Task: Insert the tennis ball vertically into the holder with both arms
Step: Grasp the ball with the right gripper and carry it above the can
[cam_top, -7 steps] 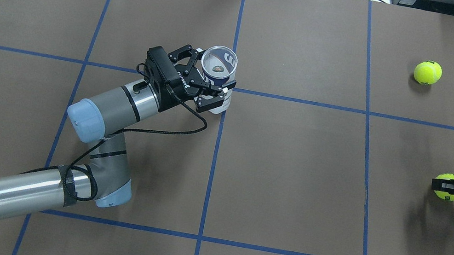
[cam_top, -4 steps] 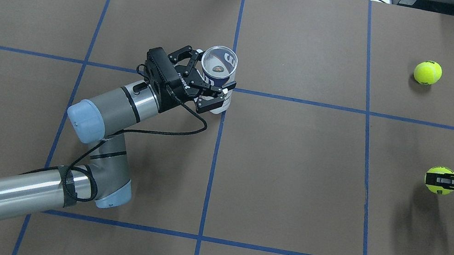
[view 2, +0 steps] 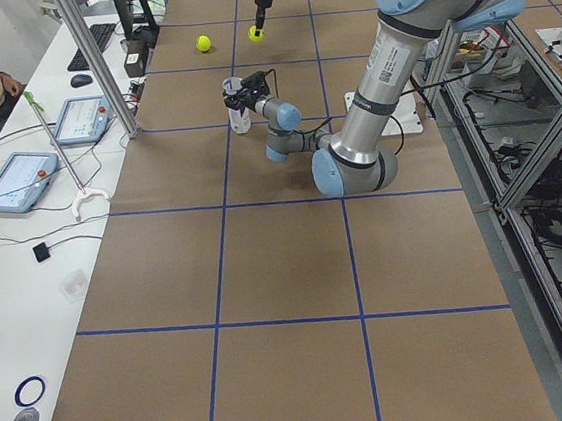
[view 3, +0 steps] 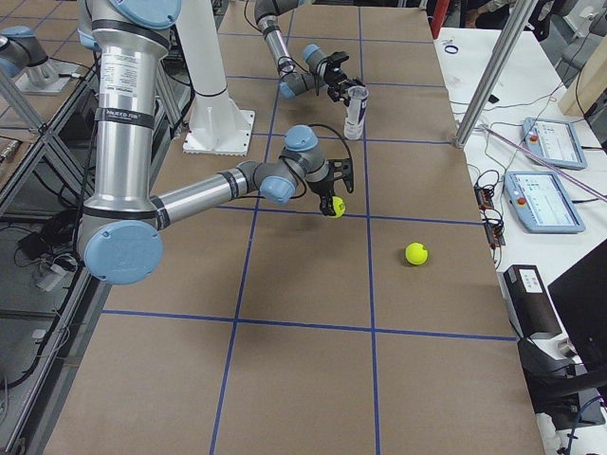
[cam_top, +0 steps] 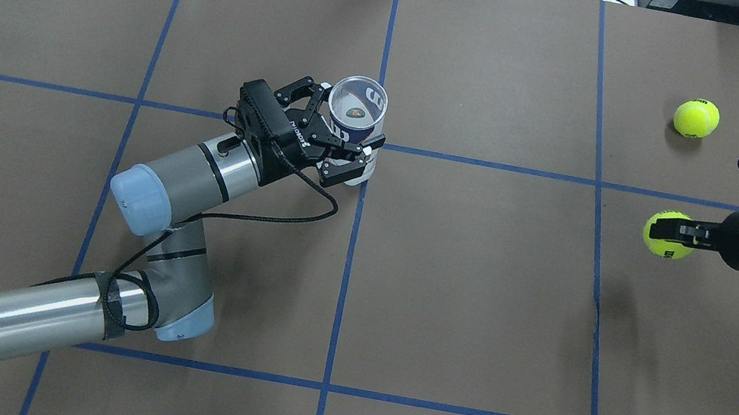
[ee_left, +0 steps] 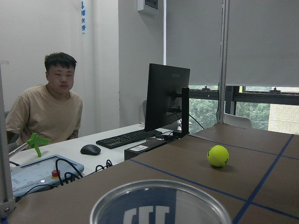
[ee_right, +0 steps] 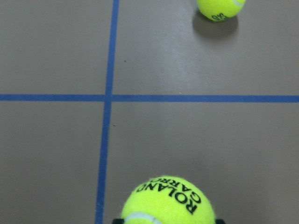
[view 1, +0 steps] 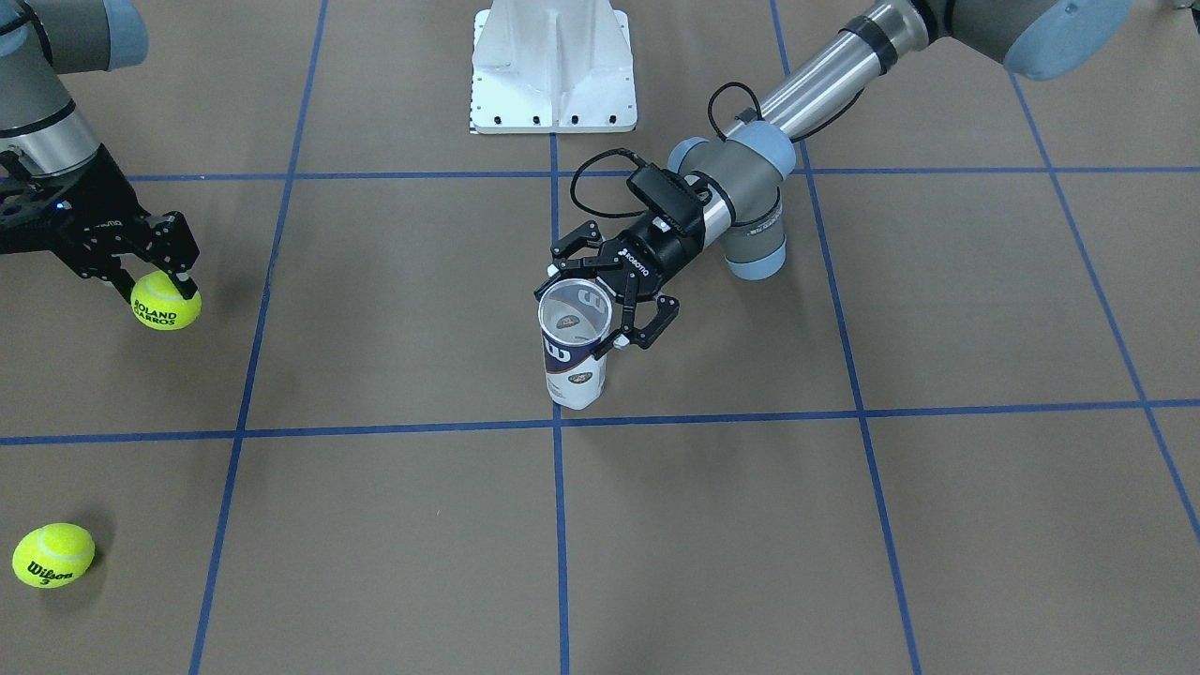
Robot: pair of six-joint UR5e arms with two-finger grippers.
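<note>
The holder [cam_top: 356, 112] is a clear can with a navy and white label. It stands upright with its mouth open at the table's middle [view 1: 572, 361], and its rim fills the bottom of the left wrist view [ee_left: 159, 205]. My left gripper [cam_top: 346, 133] is open around the holder's upper part, one finger on each side [view 1: 583, 314]. My right gripper [cam_top: 673, 232] is shut on a yellow tennis ball [cam_top: 665, 235] and holds it above the table at the right [view 1: 166, 302]. That ball shows at the bottom of the right wrist view [ee_right: 168, 200]. The ball is well apart from the holder.
A second tennis ball [cam_top: 696, 118] lies on the table at the far right [view 1: 53, 555], beyond the held one [ee_right: 217, 9]. The white pedestal [view 1: 553, 66] stands at the robot's side. An operator [ee_left: 51, 109] sits past the table's left end.
My right gripper has carried the tennis ball away from the robot and toward the table's middle. The left arm and the holder have not moved.
</note>
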